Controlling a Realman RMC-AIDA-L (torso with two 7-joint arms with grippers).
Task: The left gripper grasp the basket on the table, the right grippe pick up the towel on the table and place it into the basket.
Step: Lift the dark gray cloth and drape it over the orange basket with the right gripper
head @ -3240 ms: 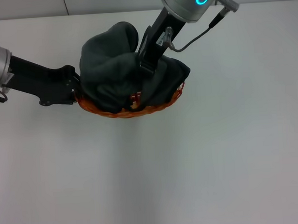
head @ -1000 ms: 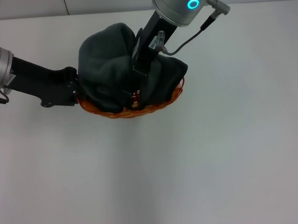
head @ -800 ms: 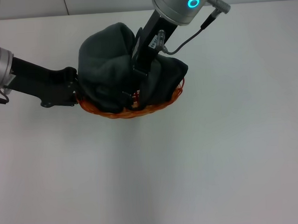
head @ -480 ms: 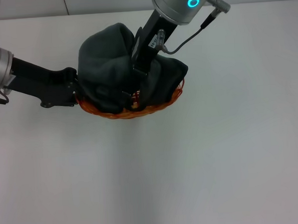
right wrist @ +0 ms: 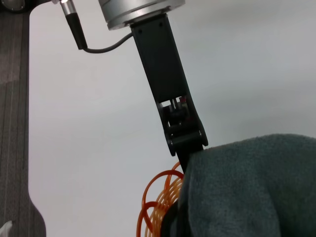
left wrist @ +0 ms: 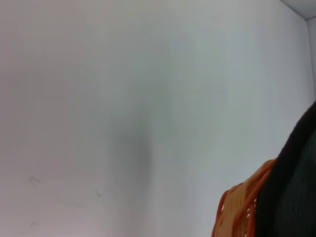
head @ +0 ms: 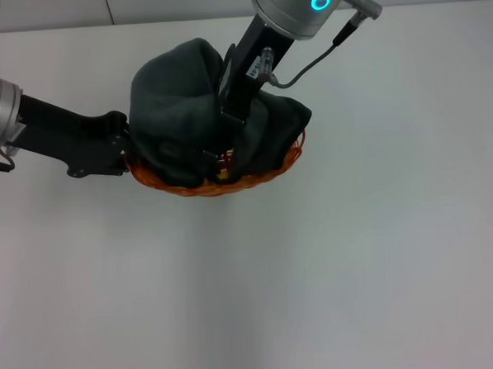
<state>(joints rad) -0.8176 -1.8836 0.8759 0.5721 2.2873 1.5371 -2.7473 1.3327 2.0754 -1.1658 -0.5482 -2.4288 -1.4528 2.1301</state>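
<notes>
Bulging dark towel (head: 184, 105) heaps in the basket (head: 262, 174) on the table (head: 317, 272), right gripper (head: 221, 165) buried straight down in its folds, left gripper (head: 122, 151) at the rim; left closed on it, right open.

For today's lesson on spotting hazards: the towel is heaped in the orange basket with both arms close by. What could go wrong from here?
1. The towel is heaped well above the basket rim, so it may slump out onto the table.
2. The right hand is down among the towel's folds; pulling away could drag cloth back out.
3. The left hand is at the basket's edge; if the right arm tugs, the light wire basket could tip or slide.
</notes>
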